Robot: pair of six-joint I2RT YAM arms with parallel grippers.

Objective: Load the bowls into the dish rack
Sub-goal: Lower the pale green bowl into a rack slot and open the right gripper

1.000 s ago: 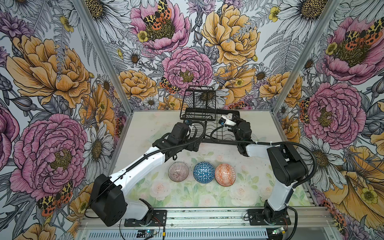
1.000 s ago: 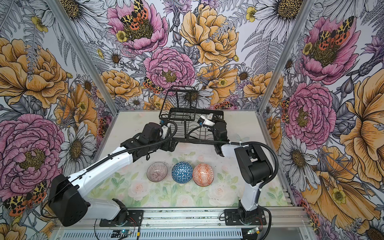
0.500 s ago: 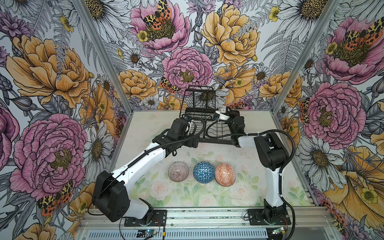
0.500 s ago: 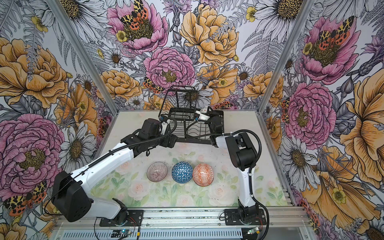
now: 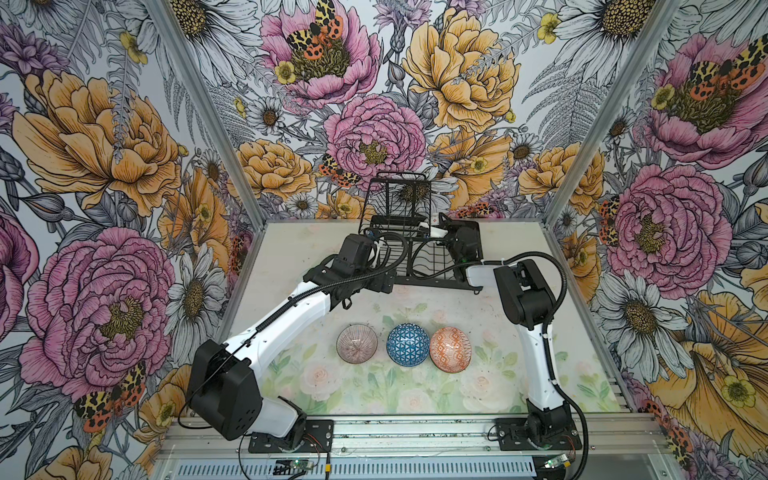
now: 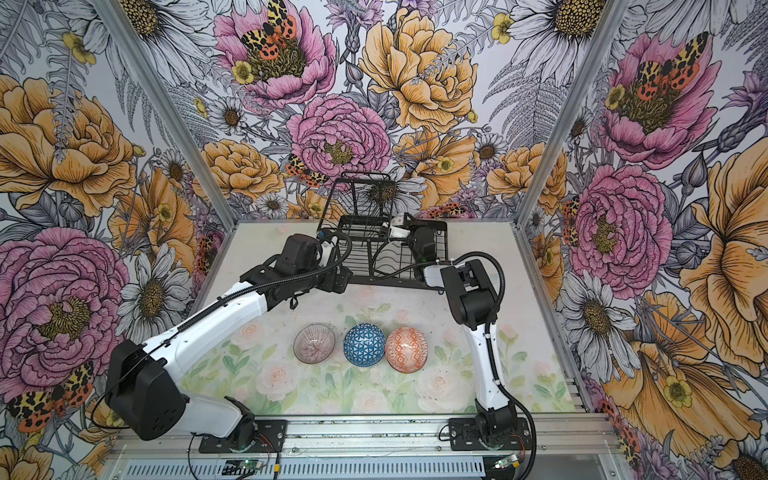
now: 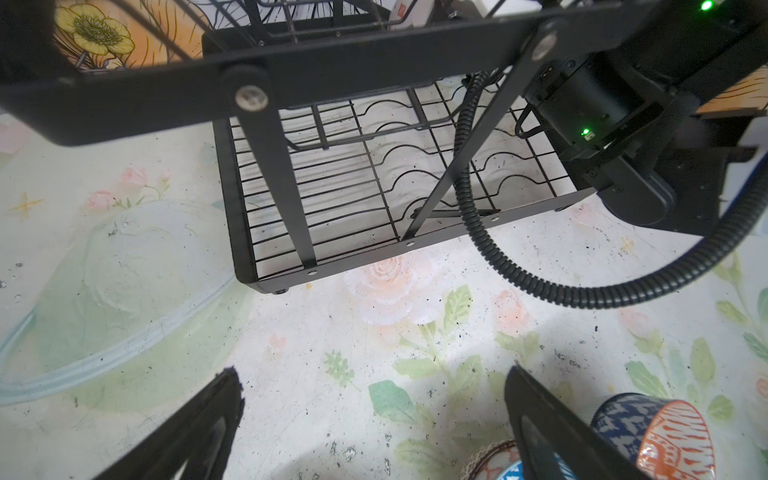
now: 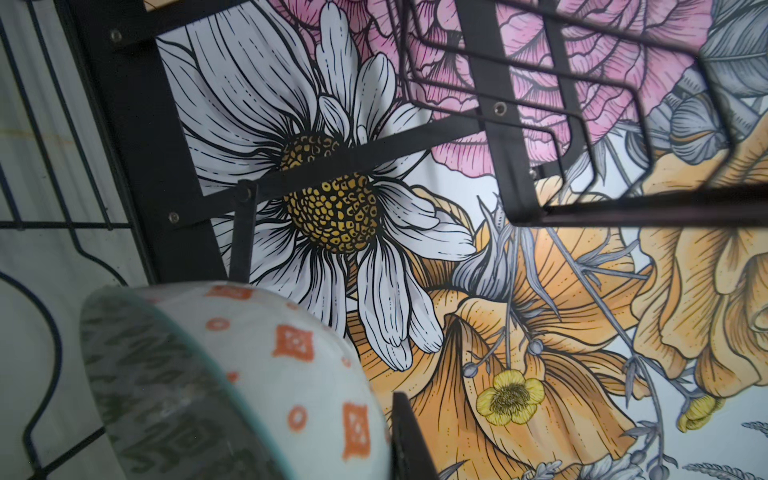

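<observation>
Across the lower middle of both top views, a floral table (image 5: 278,257). At its far edge, upper centre, the black dish rack (image 5: 432,283). Just in front of it, the left tool (image 7: 374,424), spread wide over bare table, gripping nothing. Inside the rack, the right tool (image 5: 436,227), clamped tight on a bowl with orange squares (image 8: 257,374). Lower centre, in a row: pink bowl (image 5: 356,343), blue bowl (image 5: 407,345), orange bowl (image 5: 450,349).

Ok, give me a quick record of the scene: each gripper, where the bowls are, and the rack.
left gripper: open, empty, above the table in front of the dish rack
right gripper: shut on the grey-green patterned bowl, inside the rack
bowls on table: pink-striped bowl, blue lattice bowl, orange-white bowl, in a row
</observation>
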